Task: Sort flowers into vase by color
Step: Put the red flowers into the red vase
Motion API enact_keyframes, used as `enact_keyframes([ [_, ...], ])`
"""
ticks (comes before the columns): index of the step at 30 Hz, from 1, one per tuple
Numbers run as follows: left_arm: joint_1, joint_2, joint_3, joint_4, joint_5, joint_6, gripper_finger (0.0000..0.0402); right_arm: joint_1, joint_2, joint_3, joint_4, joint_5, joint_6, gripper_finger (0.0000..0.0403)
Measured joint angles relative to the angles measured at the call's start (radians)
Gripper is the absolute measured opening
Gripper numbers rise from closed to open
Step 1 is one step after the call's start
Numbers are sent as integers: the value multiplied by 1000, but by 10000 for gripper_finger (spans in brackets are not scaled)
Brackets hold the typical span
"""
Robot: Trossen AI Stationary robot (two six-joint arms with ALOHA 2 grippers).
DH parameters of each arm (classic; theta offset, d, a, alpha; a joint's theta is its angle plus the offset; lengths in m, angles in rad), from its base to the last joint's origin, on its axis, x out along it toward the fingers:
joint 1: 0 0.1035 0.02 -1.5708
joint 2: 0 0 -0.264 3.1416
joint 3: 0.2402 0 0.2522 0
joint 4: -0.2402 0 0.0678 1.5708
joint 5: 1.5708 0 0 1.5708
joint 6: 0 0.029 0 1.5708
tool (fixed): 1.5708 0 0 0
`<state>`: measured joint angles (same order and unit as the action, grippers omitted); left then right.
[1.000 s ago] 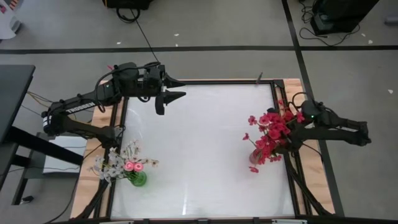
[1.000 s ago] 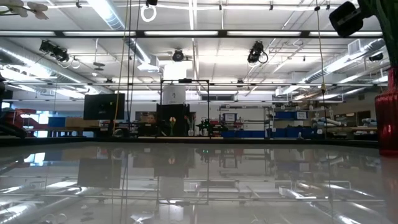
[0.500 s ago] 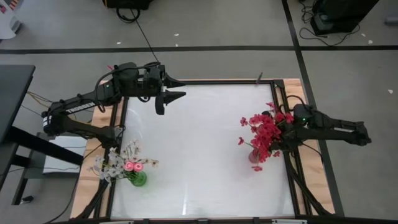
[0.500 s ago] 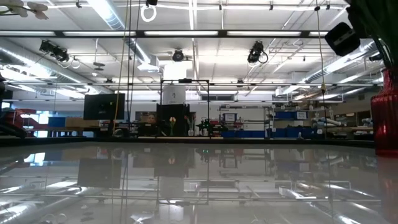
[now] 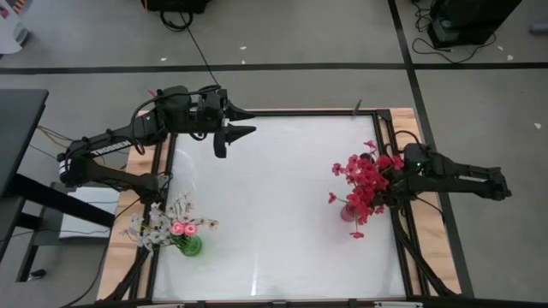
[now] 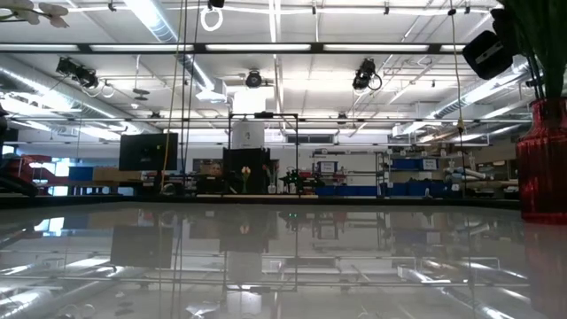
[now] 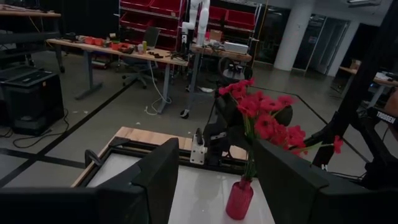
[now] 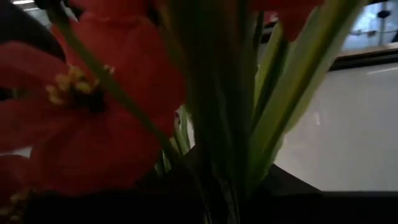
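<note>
The right tool (image 5: 390, 184) sits among the red flowers (image 5: 364, 181), its jaw state impossible to tell. Those stand in a red vase (image 5: 350, 211) at three o'clock on the tabletop (image 5: 274, 214). The left tool (image 5: 233, 137) hangs spread at eleven o'clock. Pink and white flowers (image 5: 171, 224) fill a green vase (image 5: 190, 246) at eight.

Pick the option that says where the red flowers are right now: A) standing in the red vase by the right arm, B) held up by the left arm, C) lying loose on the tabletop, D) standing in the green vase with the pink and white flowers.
A: the red flowers stand in the red vase beside the right tool, far from the green vase.
</note>
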<state>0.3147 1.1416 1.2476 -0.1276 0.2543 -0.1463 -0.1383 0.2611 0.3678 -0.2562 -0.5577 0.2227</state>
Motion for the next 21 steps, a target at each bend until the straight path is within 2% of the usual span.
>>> enact_keyframes([
  [5, 0, 0, 0, 0, 0, 0, 213, 0, 0, 31, 4, -19, -13, 107],
  [12, 0, 0, 0, 0, 0, 0, 213, 0, 0, 83, -18, -12, 14, 175],
  [17, 0, 0, 0, 0, 0, 0, 213, 0, 1, 132, -122, -14, 25, 221],
  [21, 0, 0, 0, 0, 0, 0, 213, 0, 14, 137, -218, -12, 3, 243],
])
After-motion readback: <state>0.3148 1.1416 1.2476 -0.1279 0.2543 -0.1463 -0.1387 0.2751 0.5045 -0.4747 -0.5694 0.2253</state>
